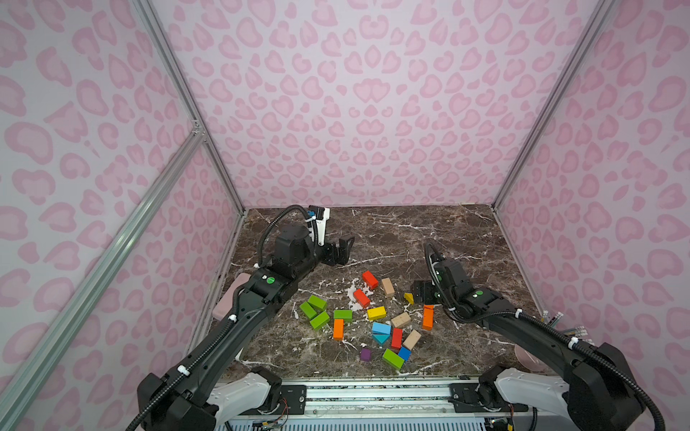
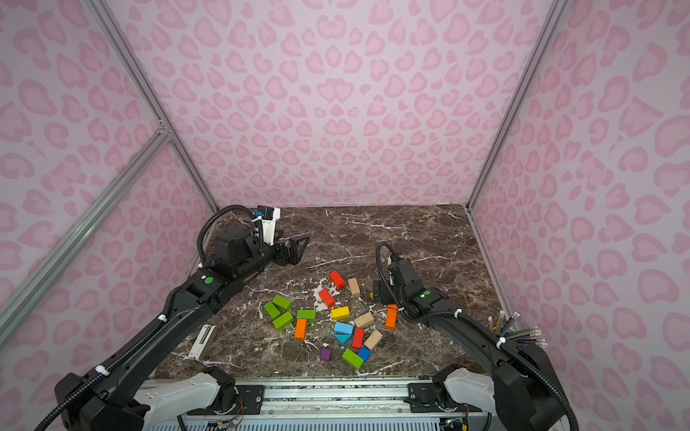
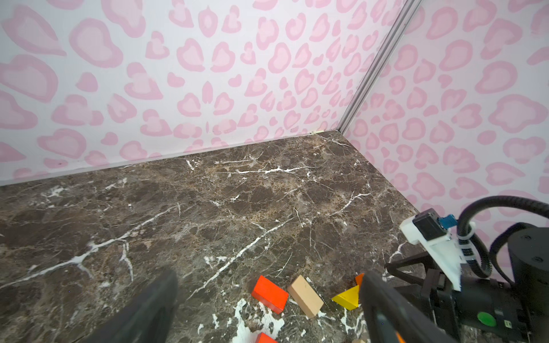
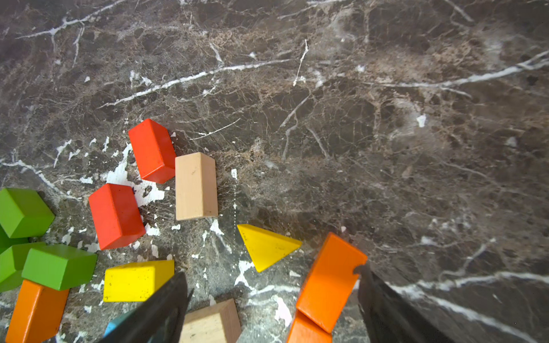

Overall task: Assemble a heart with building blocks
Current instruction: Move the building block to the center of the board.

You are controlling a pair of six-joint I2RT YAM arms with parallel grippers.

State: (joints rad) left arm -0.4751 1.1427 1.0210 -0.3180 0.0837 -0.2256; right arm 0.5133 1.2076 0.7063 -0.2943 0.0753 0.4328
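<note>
Hovering low at the right edge of the scatter, the right end effector (image 1: 418, 293) shows its fingers spread wide in the wrist view, clamped on nothing. The building blocks (image 1: 376, 312) lie loose on the dark marble tabletop (image 1: 448, 231), mid-scene toward the near edge. No heart outline reads among them, so I judge the assembly barely begun. Key relation: the yellow triangular prism (image 4: 264, 246) lies flat just left of the right end effector in both top views. In the wrist view it sits ahead of the open fingers, one corner aimed toward the orange brick (image 4: 329, 282). That orange brick is propped at a tilt on a second orange piece (image 4: 309, 331), close against one finger (image 4: 386, 306); contact or bare miss, cannot tell. From above, its long axis runs near to far, just on the near side of the end effector. The left end effector (image 1: 345, 250) hangs raised at the far left, fingers apart and empty, well apart from every block; nearest to it are a red brick (image 1: 369, 279) and a tan brick (image 1: 387, 286). The right arm is plainly closer to the prism and the orange brick. Judgement: the next grasp falls to the right arm, fingers squared across the short side of whichever piece it takes. The tilted orange brick may topple if nudged.
</note>
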